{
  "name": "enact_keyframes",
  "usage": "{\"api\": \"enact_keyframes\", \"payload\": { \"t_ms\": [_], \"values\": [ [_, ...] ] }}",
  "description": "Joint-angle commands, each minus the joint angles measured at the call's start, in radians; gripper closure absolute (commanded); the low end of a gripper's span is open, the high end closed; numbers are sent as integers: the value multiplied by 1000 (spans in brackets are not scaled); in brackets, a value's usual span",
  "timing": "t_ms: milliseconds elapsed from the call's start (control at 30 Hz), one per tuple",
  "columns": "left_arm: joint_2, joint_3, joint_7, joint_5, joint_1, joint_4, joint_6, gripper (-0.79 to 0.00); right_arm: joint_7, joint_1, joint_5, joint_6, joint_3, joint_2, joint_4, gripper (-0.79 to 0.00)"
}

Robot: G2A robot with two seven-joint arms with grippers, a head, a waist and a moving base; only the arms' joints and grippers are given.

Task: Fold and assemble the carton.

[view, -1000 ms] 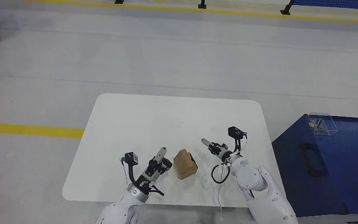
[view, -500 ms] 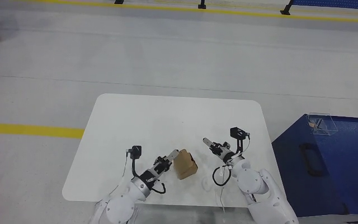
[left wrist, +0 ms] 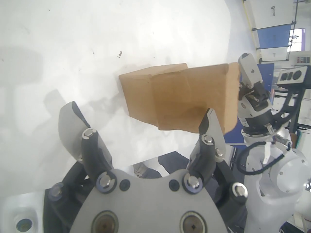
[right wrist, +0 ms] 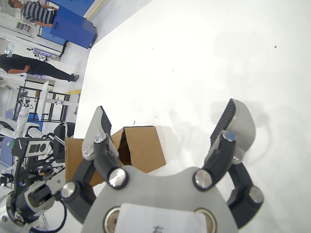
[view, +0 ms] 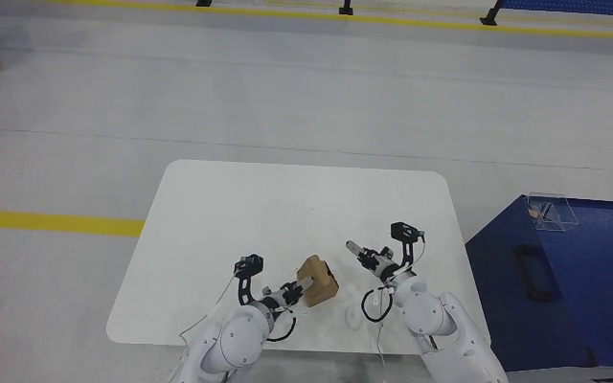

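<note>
While right hand [right wrist: 167,105] hovers spread, left hand [left wrist: 140,110], spread, has neared carton [left wrist: 179,98].

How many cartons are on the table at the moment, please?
1. The carton sits near the table's robot-side edge, between the left gripper, close beside it, and the right gripper, farther off. Nothing seems to hide another.

The left claw [left wrist: 140,111] hangs spread wide just before a brown carton [left wrist: 179,100] on the white desk [left wrist: 97,25].
</note>
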Motion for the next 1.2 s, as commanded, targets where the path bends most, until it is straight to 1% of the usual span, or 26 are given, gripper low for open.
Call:
{"api": "enact_keyframes", "payload": {
  "t_ms": [0, 167, 367, 667, 967, 1100, 1133, 1167],
  "values": [
    [-5, 14, 12, -5, -25, 30, 9, -785, 0, -2, -2, -4, -1, 0, 0, -785],
    [-14, 42, 35, -15, -63, 76, 20, -785, -5, -14, -8, -30, -2, 0, -10, -785],
    [-24, 66, 66, -47, -84, 115, 17, -785, -1, -44, -49, -86, 1, 5, -38, -785],
    [-31, 72, 92, -114, -84, 137, -32, -785, 13, -41, -130, -43, -41, 2, -36, -785],
    [-33, 40, 114, -217, -73, 138, -103, -785, 9, -22, -176, -9, -93, -8, -15, -785],
    [-34, 30, 122, -248, -74, 148, -118, -785, 3, -14, -183, 2, -98, -11, -10, -785],
    [-34, 29, 127, -255, -74, 150, -126, -739, -5, -13, -178, 11, -96, -12, -8, -785],
    [-34, 26, 132, -263, -73, 152, -133, -717, -11, -11, -171, 20, -92, -14, -7, -785]
  ]
}}
